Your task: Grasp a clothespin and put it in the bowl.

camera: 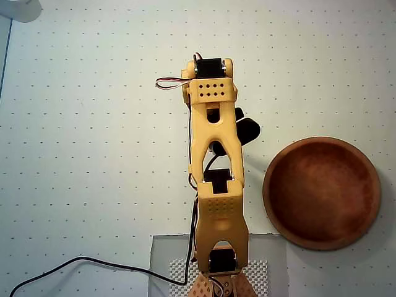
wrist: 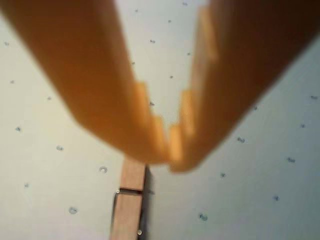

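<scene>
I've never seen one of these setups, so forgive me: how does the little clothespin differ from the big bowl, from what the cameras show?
The clothespin is pale tan, straight and slim; the bowl is reddish-brown, round and shallow. The clothespin lies flat just past the tips of the gripper, in the wrist view only; the bowl sits well off to the arm's right in the overhead view. The bowl is empty. Both look wooden and rest on the dotted white table.

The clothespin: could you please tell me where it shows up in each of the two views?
Overhead view: not visible; the yellow arm probably hides it.
Wrist view: the clothespin lies at bottom centre, just below the tips of the fingers, running off the lower edge.
Shared landmark: the white dotted table, whose dots also show in the wrist view.
</scene>
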Robot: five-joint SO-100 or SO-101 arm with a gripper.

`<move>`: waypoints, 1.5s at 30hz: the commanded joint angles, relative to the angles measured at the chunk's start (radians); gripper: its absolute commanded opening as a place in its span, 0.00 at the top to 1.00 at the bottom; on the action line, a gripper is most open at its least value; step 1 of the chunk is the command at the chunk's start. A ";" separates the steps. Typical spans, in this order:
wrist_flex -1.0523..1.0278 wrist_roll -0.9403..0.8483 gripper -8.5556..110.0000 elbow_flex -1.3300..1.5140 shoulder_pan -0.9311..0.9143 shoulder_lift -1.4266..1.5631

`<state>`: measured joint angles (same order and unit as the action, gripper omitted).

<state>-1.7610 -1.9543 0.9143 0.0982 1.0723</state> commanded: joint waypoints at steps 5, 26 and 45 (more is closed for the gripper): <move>-0.026 0.032 0.95 -0.063 0.026 -0.026; -0.021 0.054 0.83 -0.064 0.025 -0.017; -0.020 0.061 0.80 -0.241 -0.031 -0.097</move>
<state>-1.7610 -1.8945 0.7394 0.0828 0.9633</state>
